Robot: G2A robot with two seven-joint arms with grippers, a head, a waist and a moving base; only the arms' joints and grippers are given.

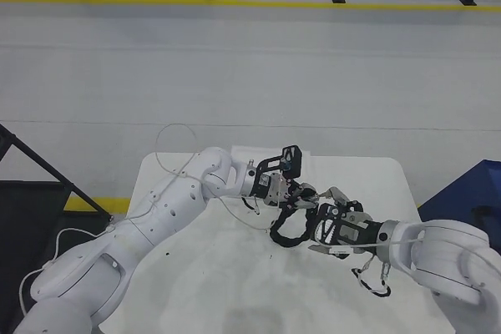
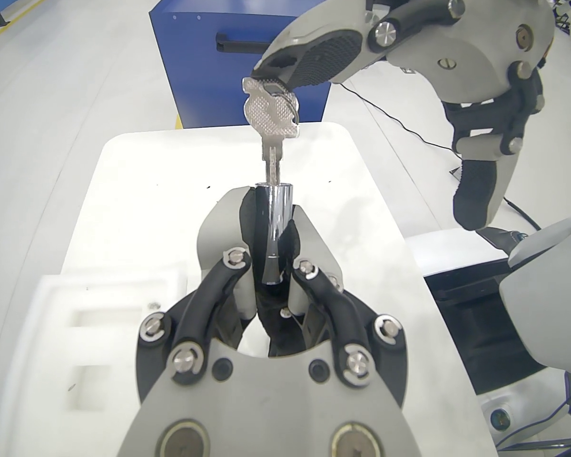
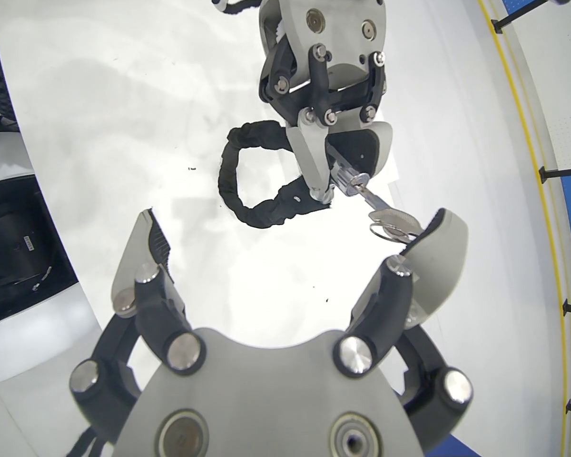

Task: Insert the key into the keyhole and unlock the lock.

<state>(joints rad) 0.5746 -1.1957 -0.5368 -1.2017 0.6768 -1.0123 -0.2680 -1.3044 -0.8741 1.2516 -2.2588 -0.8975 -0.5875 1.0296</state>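
Seen from above the arms and well back, the top camera looks down on the white desk [image 1: 234, 275], where both arms meet. The left wrist camera sights closely along the left gripper [image 2: 269, 199] toward the right gripper [image 2: 369, 144] just ahead of it. The right wrist camera faces the opposite way, along its own gripper. All three views share the key [image 2: 272, 116] and lock [image 2: 278, 213] between the grippers.

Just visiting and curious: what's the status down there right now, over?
Left gripper shut on lock cylinder. Key in keyhole, blade partly showing. Right gripper open, one finger touching key's head. Nothing blocking.
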